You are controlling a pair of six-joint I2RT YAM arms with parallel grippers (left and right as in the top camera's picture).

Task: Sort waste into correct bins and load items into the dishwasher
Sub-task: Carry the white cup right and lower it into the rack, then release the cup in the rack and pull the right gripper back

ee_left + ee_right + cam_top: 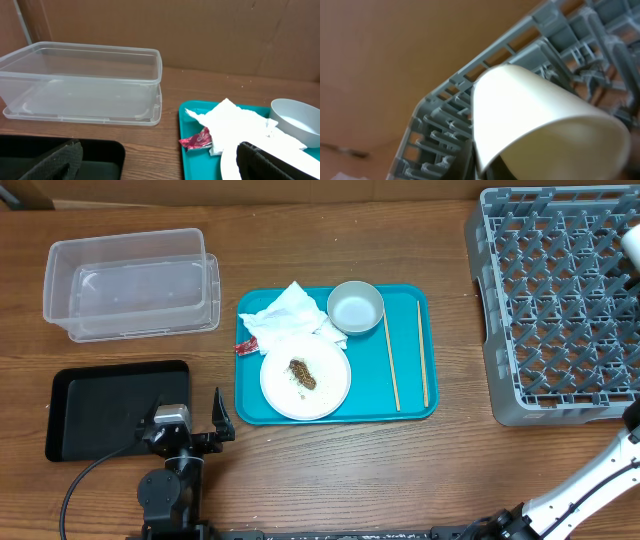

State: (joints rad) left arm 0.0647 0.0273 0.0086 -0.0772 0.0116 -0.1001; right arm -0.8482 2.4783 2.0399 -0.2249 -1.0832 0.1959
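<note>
Entry: small white cup (535,120), light, stiff, slick and chippable, tilted directly before your right claw (632,268), rack (440,130) pegs just beyond; pinch its rim wall; you cannot tell whether the claw clenches it.

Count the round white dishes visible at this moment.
3: a flat round white plate at the front of the teal plastic tray, a round white bowl at its back, and a small white cup over the grey pegged rack. Others may be hidden.
</note>
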